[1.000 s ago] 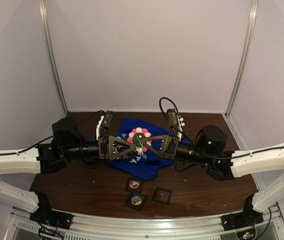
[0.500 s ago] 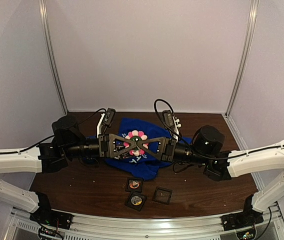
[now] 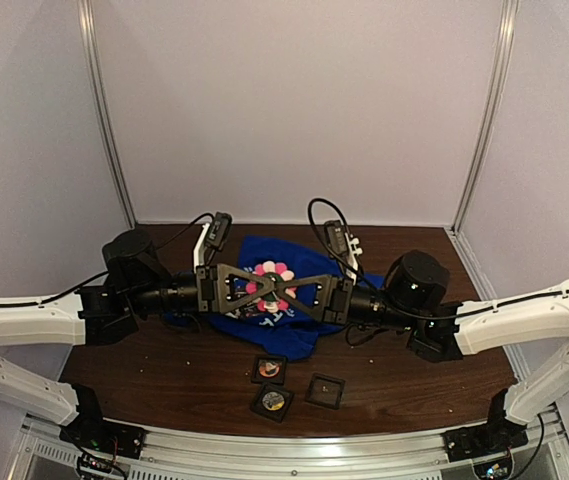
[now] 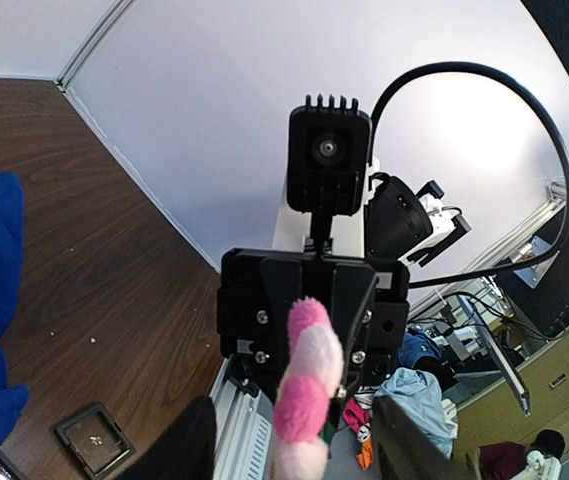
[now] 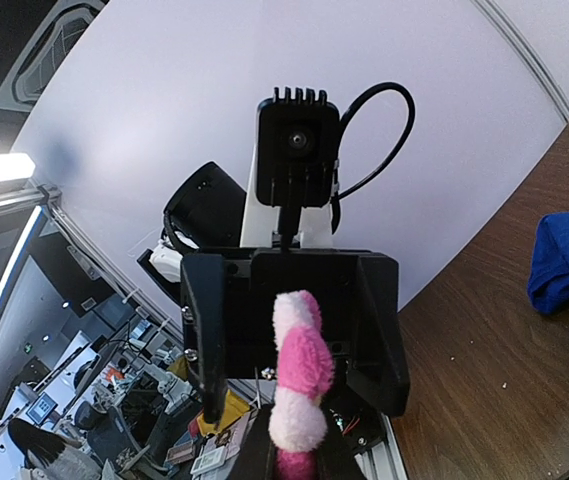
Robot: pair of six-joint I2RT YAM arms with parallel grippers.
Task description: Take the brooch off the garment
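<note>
Two grippers meet over the middle of the bench [image 3: 154, 362]. Top view: my left gripper [image 3: 260, 287] and right gripper [image 3: 286, 291] cross at the pink-and-white brooch [image 3: 272, 270], above the blue garment [image 3: 264, 320], which lies crumpled toward the far edge. Three trays [image 3: 269, 369] sit near the front edge. Left wrist view: my left fingers [image 4: 189, 450] stand half apart, flanking the brooch [image 4: 304, 390] with gaps showing. Right wrist view: my right fingers are almost closed, pinching the brooch [image 5: 299, 370] edge-on; the garment [image 5: 564, 265] lies at right.
</note>
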